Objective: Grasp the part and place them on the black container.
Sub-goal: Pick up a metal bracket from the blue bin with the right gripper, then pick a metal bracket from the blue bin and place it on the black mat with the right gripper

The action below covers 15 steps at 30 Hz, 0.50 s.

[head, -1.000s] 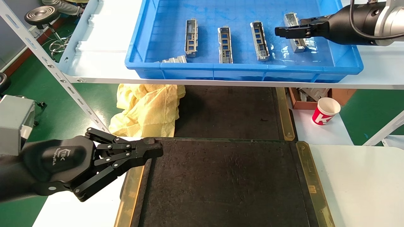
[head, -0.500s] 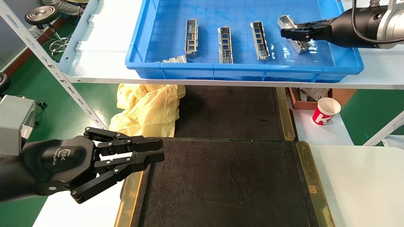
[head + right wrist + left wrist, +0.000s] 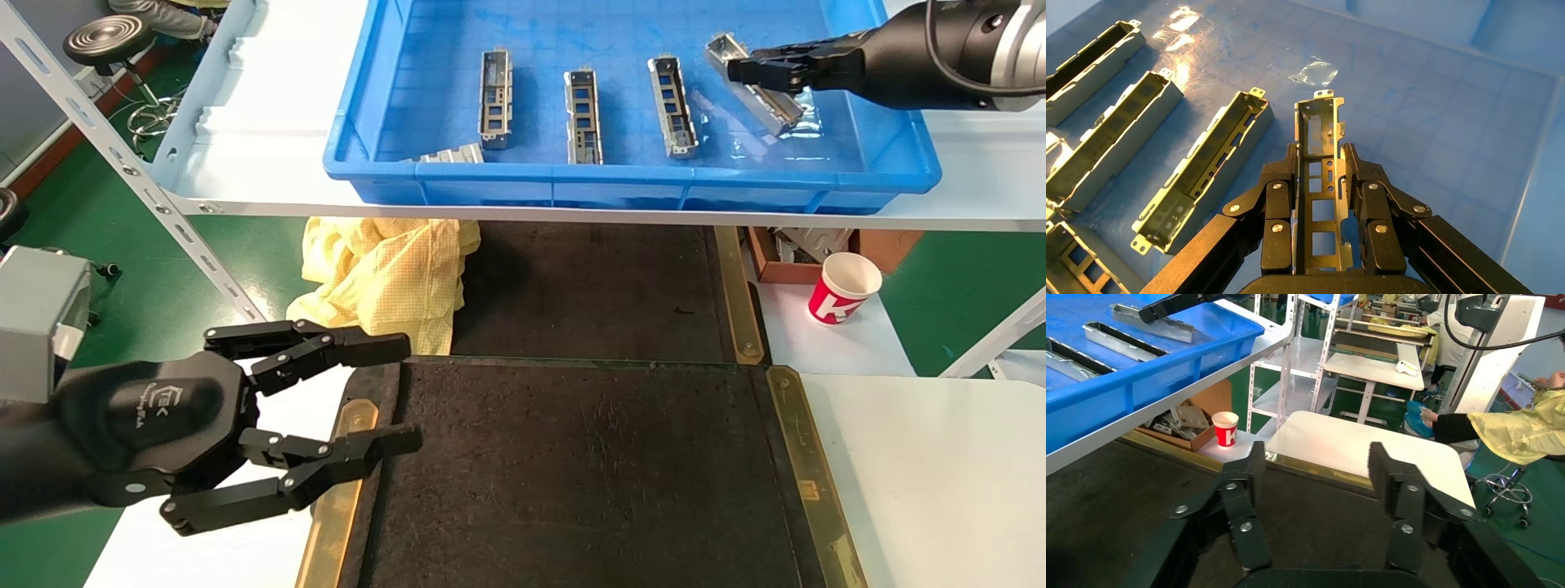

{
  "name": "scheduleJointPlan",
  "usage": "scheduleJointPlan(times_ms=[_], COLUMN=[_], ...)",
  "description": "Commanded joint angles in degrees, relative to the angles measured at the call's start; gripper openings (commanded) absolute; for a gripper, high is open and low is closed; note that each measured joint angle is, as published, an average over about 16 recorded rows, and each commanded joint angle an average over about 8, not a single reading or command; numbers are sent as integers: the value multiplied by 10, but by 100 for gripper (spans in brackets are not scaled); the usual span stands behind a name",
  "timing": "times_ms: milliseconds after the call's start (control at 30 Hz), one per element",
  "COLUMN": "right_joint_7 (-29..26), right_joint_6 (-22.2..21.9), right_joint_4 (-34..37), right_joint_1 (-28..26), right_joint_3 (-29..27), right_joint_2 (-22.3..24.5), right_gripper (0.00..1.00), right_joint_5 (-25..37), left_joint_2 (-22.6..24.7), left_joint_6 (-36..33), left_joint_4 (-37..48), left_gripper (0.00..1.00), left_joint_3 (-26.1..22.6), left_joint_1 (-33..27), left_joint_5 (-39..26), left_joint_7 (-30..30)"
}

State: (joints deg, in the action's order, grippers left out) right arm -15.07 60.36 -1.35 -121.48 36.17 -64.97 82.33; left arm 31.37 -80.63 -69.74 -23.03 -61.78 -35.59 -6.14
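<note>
Right gripper lifts one bracket off the blue bin floor; black tray awaits.

Left gripper [image 3: 372, 396], at 8 o'clock in the head view, hangs over the black container [image 3: 588, 482] corner with fingers spread wide, holding nothing. At 1 o'clock, the right gripper [image 3: 748, 69] is clamped on the part [image 3: 1319, 184], its pads pressing the channel's side walls, the bracket tilted above the blue bin [image 3: 899, 155] floor. Advice: raise it above the bin rim before swinging toward 6 o'clock, keeping it level. Three more brackets [image 3: 583, 114] lie in a row alongside.
</note>
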Motion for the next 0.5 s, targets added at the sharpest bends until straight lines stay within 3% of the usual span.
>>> scheduleJointPlan(times_ms=[33,267,500], right_joint_7=[2,19,45], right_joint_6=[2,69,213], right_joint_4=[-1,-18,-37], right_joint_1=[-2,-32,-67], right_joint_3=[-1,-3,-1], right_joint_2=[2,8,21], right_gripper=[0,0,0], right_joint_5=[-1,-5,-7], left_joint_2=[0,0,0], left_joint_6=[0,0,0], left_joint_4=[0,0,0], left_gripper=[100,100,100], left_joint_3=[0,0,0], left_joint_1=[0,0,0], left_joint_5=[0,0,0], left_joint_7=[0,0,0])
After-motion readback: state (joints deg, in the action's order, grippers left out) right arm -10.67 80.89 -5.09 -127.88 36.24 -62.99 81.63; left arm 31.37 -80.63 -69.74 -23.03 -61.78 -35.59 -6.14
